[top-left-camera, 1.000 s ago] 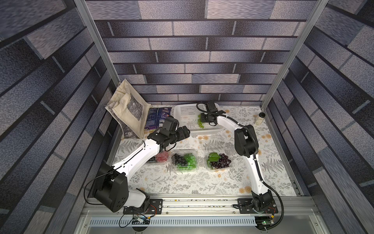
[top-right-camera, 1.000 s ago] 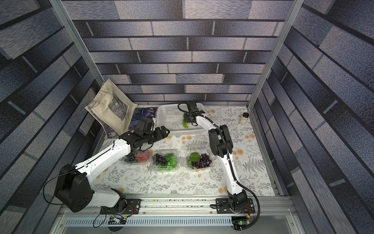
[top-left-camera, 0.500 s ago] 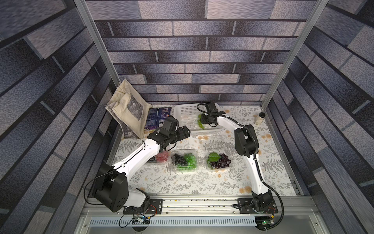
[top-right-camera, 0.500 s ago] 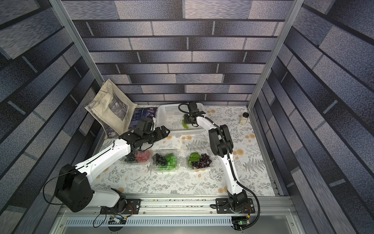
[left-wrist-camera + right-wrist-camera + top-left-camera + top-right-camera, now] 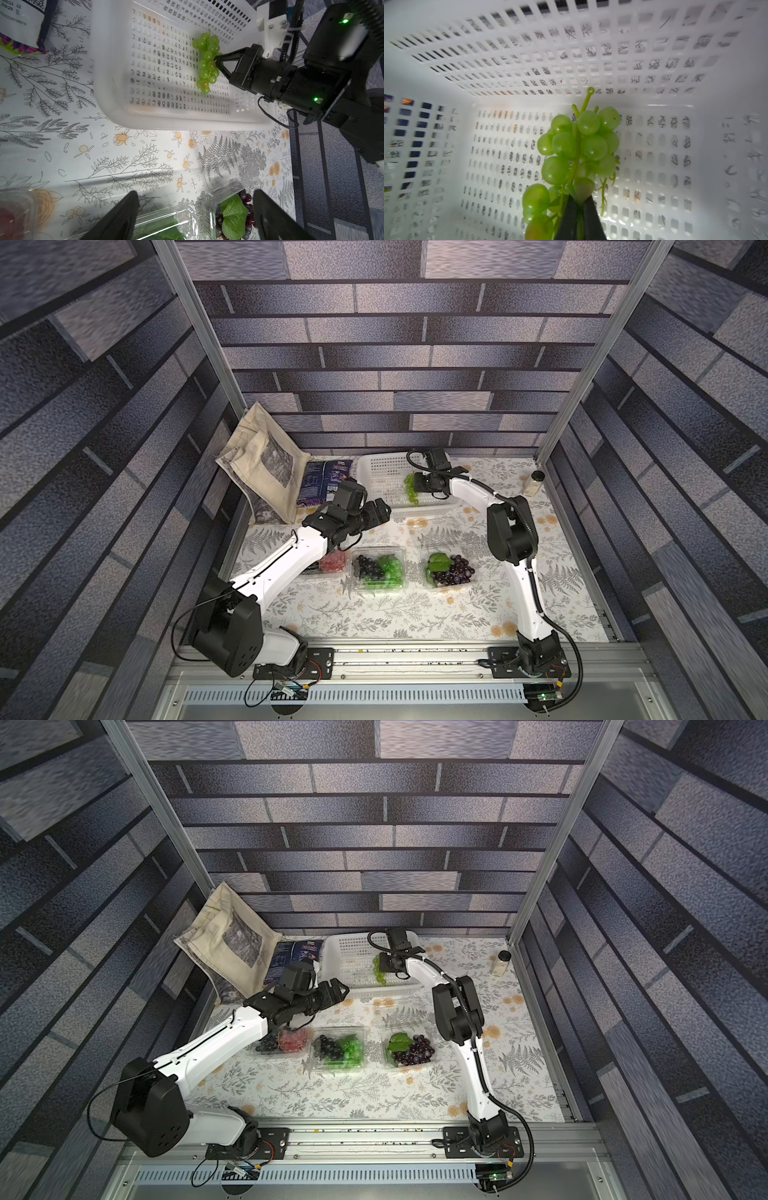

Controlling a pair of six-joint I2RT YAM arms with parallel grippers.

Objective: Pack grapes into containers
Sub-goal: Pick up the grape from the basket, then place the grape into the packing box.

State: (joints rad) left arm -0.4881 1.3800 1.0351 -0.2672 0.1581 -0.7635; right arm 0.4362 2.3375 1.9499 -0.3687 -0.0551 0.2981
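Grip check: right tool [image 5: 579, 200] is pinched together, seemingly on the thin stem, low in the small bunch of glossy pale green plastic grapes [image 5: 571, 149], which stretches ahead of its tips inside the white perforated plastic basket [image 5: 654, 62]. Bunch judged light and floppy, berries slick; stem is the safer hold. Left tool [image 5: 194, 192] stands wide apart, holding nothing, clear rectangular plastic clamshell containers [image 5: 188, 207] just beneath it.

Half buried under the left arm [image 5: 286, 558] in a top view: leftmost container [image 5: 338, 568]. Cut by the frame edge in the wrist views: left pincer [image 5: 195, 192], right pincer [image 5: 579, 205], lower end of green bunch [image 5: 579, 149].
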